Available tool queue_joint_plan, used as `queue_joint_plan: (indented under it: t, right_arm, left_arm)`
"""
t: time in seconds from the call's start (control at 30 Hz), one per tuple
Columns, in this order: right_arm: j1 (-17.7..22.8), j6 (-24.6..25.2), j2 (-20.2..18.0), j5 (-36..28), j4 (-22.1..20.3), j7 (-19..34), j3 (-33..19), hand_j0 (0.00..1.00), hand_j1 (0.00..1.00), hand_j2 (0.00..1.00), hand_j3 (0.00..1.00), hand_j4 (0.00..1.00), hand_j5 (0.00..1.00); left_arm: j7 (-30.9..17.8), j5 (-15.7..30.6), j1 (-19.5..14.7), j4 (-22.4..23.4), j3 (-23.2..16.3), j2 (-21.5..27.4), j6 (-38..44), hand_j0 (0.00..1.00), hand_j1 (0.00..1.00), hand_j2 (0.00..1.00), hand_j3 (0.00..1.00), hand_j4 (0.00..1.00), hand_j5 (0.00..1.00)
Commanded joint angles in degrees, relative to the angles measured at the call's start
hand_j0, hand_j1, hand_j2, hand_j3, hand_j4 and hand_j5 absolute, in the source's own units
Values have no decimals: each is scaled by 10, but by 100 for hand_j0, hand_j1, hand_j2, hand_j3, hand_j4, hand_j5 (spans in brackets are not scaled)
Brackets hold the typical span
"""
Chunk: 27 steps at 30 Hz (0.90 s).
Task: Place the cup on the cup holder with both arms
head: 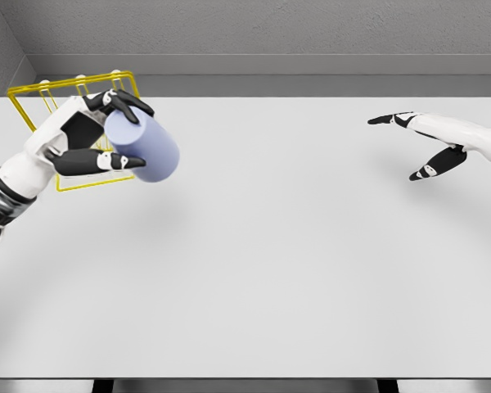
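Observation:
A pale blue cup (pixel 147 147) lies tilted on its side in the air, held by my left hand (pixel 119 131), whose black fingers (pixel 131 103) wrap over its top and whose thumb runs under it. Behind the hand stands the yellow wire cup holder (pixel 33 98) at the table's far left; the arm hides most of its middle. My right hand (pixel 417 147) hovers at the far right with its fingers spread, holding nothing and well away from the cup.
The white table (pixel 295 262) stretches across the view, its front edge near the bottom. A grey wall rises behind the table's far edge.

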Motion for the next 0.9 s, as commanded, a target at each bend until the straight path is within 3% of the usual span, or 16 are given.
queue_joint_plan:
  t: [0.0,0.33,0.87]
  right_arm:
    - [0,2,0,-5,-1,0,0,100,100,100,100,100,100]
    - [0,2,1,-5,1,0,0,100,100,100,100,100,100]
    - [0,2,1,-5,1,0,0,100,100,100,100,100,100]
  left_arm:
    - [0,4,-1,1,2,1,2,43,43,43,43,43,43]
    - [0,3,-15,8,7,6,11,43,43,43,43,43,43]
    - [0,2,-66,68,7,6,11,43,43,43,43,43,43]
